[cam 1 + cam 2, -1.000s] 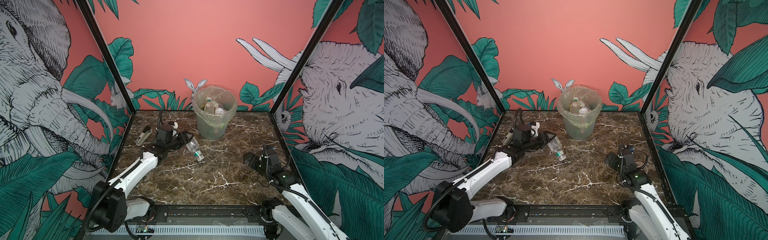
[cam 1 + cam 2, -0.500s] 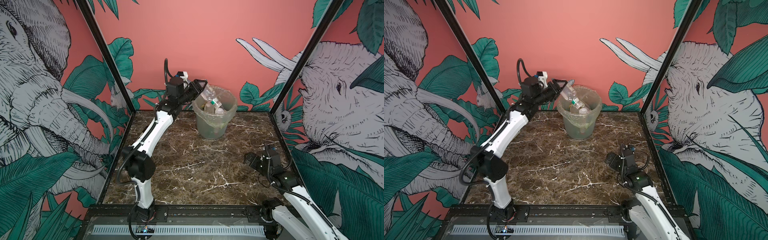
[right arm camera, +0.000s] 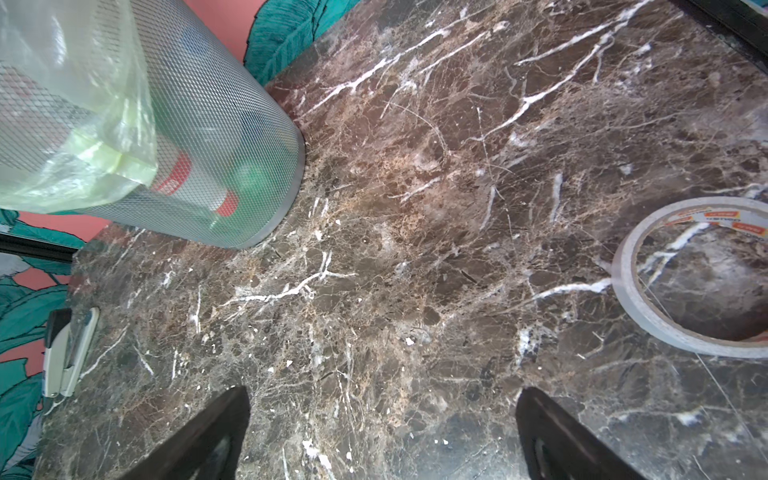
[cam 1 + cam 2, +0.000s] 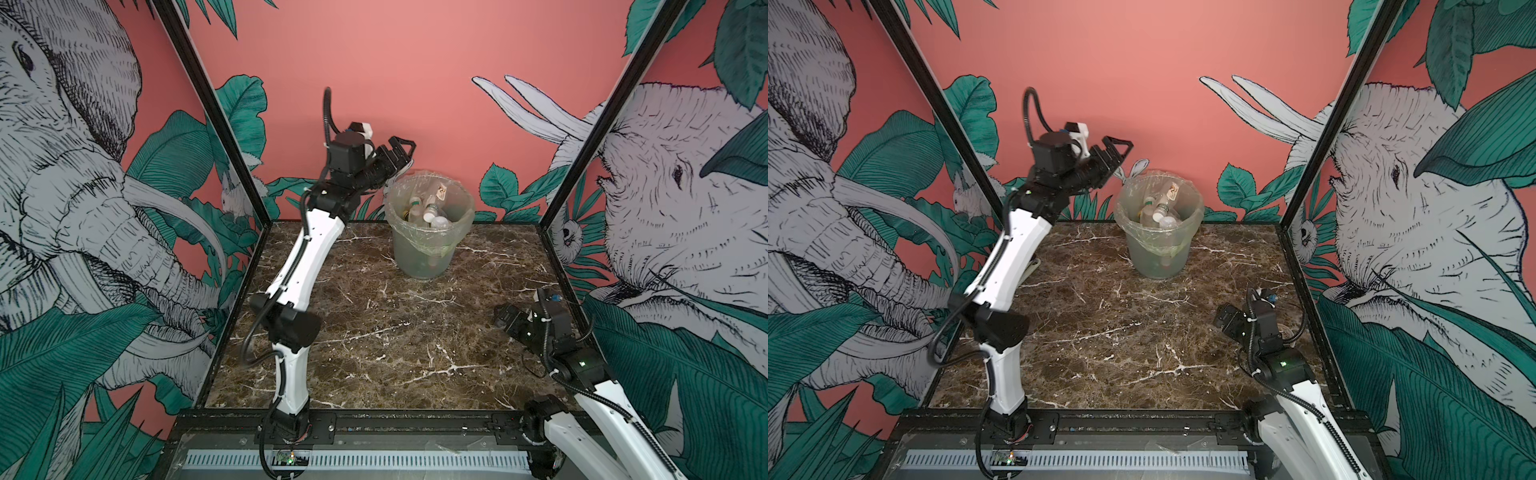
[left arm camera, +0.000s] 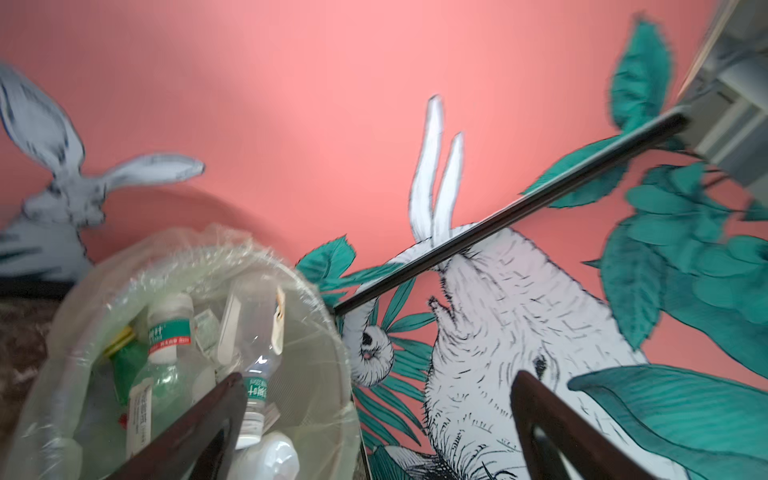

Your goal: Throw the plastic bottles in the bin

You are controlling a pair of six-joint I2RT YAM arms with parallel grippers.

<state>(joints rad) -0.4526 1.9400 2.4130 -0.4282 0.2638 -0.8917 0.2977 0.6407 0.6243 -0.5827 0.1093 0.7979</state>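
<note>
Right wrist, not left: tape roll (image 3: 625, 278) (stapler (image 3: 66, 353))

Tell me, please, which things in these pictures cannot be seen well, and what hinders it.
- Number of plastic bottles in the bin: they overlap, and the bag and mesh wall veil the lower ones; too small in both top views.
- Bottle labels: the left wrist view is blurred.
- Tape roll: cut off by the edge of the right wrist view.
- Stapler: hidden, or nearly so, behind the left arm in both top views.
</note>
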